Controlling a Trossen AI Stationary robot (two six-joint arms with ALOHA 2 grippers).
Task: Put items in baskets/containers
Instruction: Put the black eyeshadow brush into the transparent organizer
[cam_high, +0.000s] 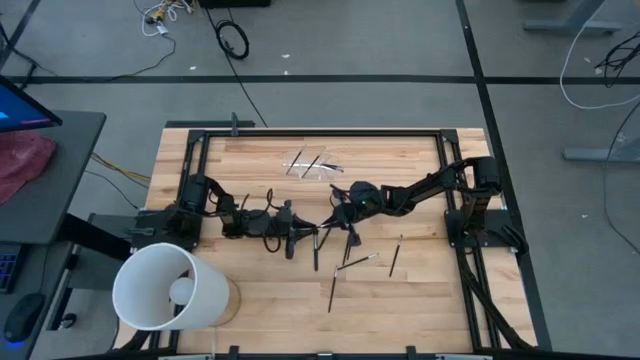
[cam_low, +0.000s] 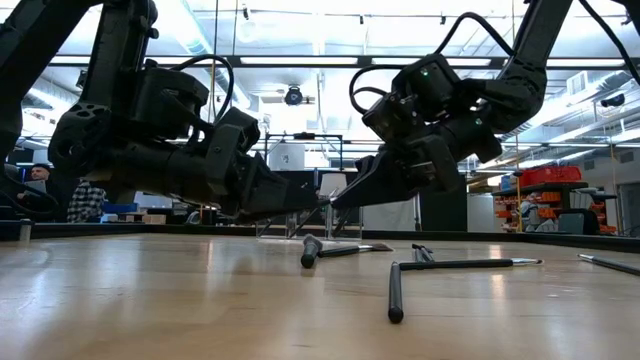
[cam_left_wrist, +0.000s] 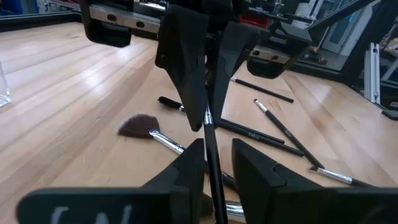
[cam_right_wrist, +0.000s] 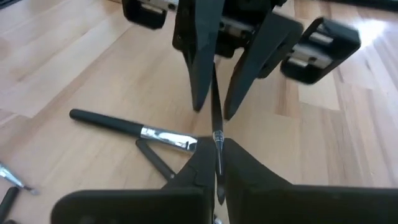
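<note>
Overhead looks straight down; low camera sits at tabletop level; wrist cameras (close) face each other.

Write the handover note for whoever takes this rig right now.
Right gripper: shut on a thin brush, above mid-table.
Left gripper: facing it, fingers open around the same brush, not clamped.
Clear holder: at the table's far side, with a couple of brushes at it; whether they are inside cannot be told.
Loose brushes lie on the near half of the table, a fan brush among them.
Left to do: finish this pass, drop the brush in the holder, then collect the rest.
</note>
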